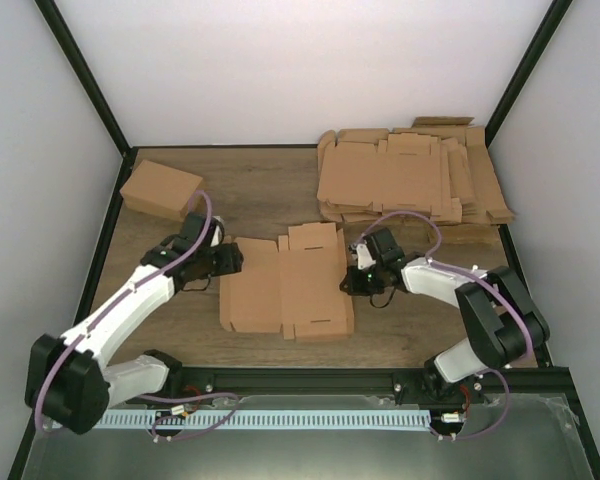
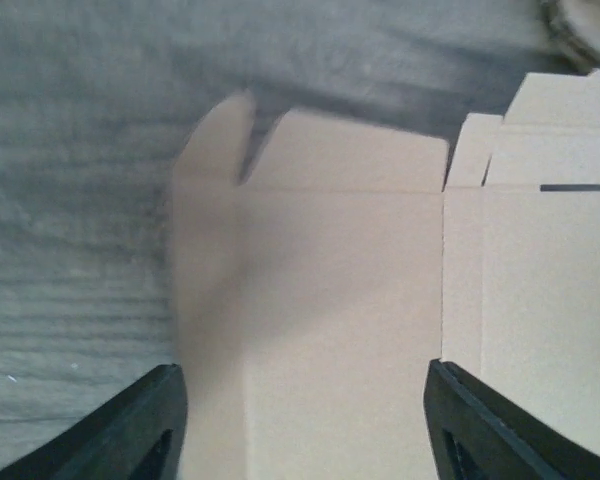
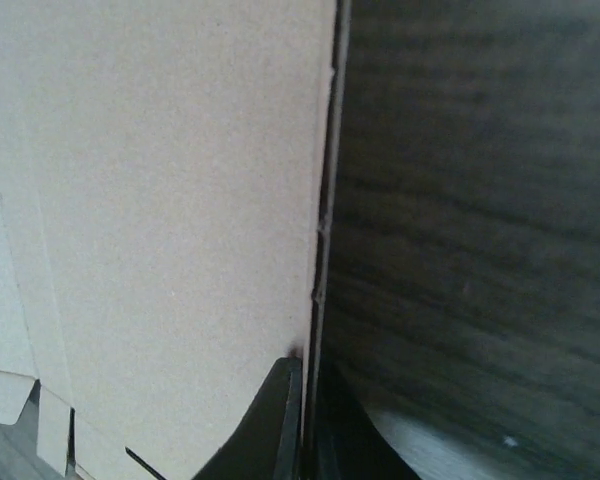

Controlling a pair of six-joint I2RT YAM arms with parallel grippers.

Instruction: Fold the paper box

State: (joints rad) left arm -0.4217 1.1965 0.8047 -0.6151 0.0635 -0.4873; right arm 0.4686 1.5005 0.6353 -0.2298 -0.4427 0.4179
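The paper box (image 1: 285,285) lies opened out flat in the middle of the bench (image 1: 260,195), between my two arms. My left fingers (image 2: 145,430) stand wide apart over its left flap, one at the flap's outer edge beside the bare wood and the other near the crease toward the main panel, and they grip nothing. My right fingers (image 3: 277,420) are pressed together on the sheet's right edge. The thin cardboard edge runs straight down into them, with dark wood grain just beside it. Far back on my right sits a pile of flat blanks (image 1: 410,175), and in the back left corner a folded box (image 1: 160,188) — the pile almost touching the sheet's back edge.
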